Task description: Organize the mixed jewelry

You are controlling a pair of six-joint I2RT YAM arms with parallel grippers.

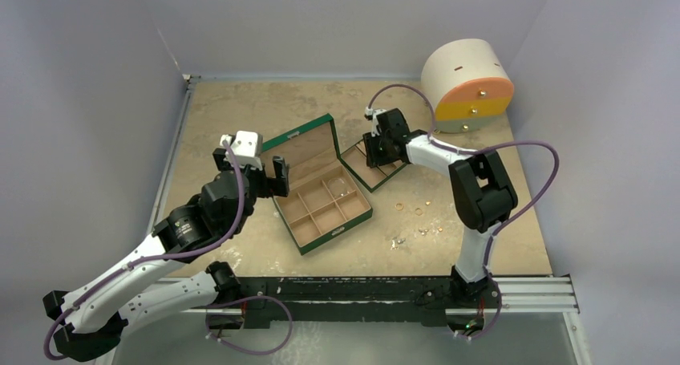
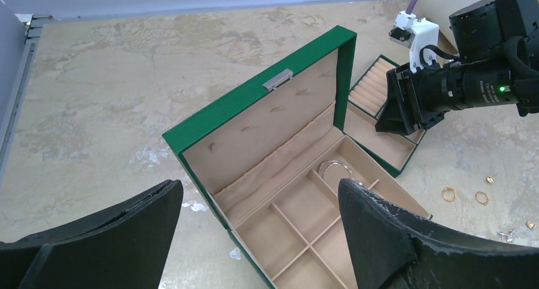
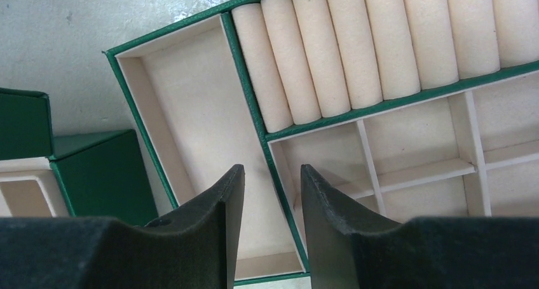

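The mixed jewelry lies loose on the table right of the green box (image 1: 298, 140): gold rings (image 1: 398, 207) (image 2: 449, 194), a second ring (image 2: 482, 197), small earrings (image 1: 438, 229) (image 2: 491, 179) and silver bits (image 1: 397, 241). A thin silver hoop (image 2: 330, 166) lies in a far compartment of the box. My left gripper (image 1: 269, 176) (image 2: 260, 194) is wide open and empty above the box's left edge. My right gripper (image 1: 375, 150) (image 3: 271, 171) is narrowly open and empty, hovering over the green insert tray (image 3: 254, 105), its fingers either side of a divider wall.
The box lid (image 2: 254, 117) stands upright. The insert tray (image 1: 393, 172) sits behind the box on the right, with a row of tan ring rolls (image 3: 356, 47). A round white-and-orange drawer cabinet (image 1: 467, 84) stands at the back right. Walls close in left and right.
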